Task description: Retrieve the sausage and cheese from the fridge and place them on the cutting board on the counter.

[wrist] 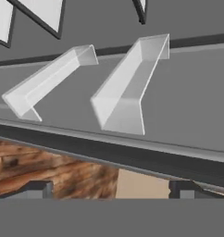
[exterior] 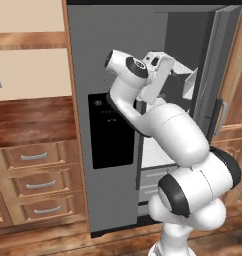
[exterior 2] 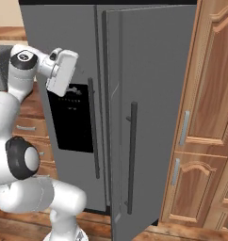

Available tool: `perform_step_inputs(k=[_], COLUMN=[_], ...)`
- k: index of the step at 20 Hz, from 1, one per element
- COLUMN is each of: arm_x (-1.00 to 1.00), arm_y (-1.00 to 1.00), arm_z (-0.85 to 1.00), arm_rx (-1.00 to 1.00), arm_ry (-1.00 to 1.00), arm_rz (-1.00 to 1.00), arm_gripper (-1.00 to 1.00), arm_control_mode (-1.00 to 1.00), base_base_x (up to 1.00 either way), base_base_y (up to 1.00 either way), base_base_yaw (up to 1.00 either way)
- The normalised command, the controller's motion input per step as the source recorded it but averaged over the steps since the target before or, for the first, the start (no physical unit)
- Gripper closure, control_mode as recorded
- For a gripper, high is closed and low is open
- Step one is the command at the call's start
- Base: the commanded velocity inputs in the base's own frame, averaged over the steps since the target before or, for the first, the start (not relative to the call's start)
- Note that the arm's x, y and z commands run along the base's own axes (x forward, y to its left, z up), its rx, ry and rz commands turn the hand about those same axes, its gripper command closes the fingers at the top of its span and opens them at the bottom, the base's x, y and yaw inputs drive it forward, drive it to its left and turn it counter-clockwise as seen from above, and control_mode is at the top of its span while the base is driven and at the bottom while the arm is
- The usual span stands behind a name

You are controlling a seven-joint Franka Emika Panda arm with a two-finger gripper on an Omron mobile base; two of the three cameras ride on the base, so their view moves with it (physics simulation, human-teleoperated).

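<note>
My hand [wrist: 111, 189] was wide open and empty, still outside the fridge [exterior: 85, 60] in front of its opening; ahead were bare door bins [wrist: 125, 88], and I couldn't spot sausage or cheese.

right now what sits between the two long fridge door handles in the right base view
In the right base view, the grey edge of the open door lies between the closed door's handle and the open door's handle.

We see a glossy white arm [exterior: 178, 135] built of thick rounded segments, with dark grey-black bands and caps at its joints. A boxy white hand block [exterior 2: 62, 71] ends it, and small dark fingertips [wrist: 39, 189] tip the tool.
</note>
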Motion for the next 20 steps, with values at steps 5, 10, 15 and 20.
perform_step_inputs(k=[5,10,15,20], arm_x=[0.04,0.27,0.57,0.48], arm_y=[-0.55,-0.33,-0.09,-0.27], arm_z=[-0.7,-0.5,-0.11,-0.05], arm_rx=[-0.01,0.0,0.0,0.0], arm_ry=[-0.09,-0.11,-0.1,-0.03], arm_rz=[-0.03,0.0,0.0,0.0], arm_gripper=[-1.0,-1.0,-1.0,-1.0], arm_control_mode=[-1.0,-1.0,-1.0,-1.0], base_base_x=[0.0,0.0,0.0,0.0], base_base_y=[0.0,0.0,0.0,0.0], base_base_yaw=[0.0,0.0,0.0,0.0])
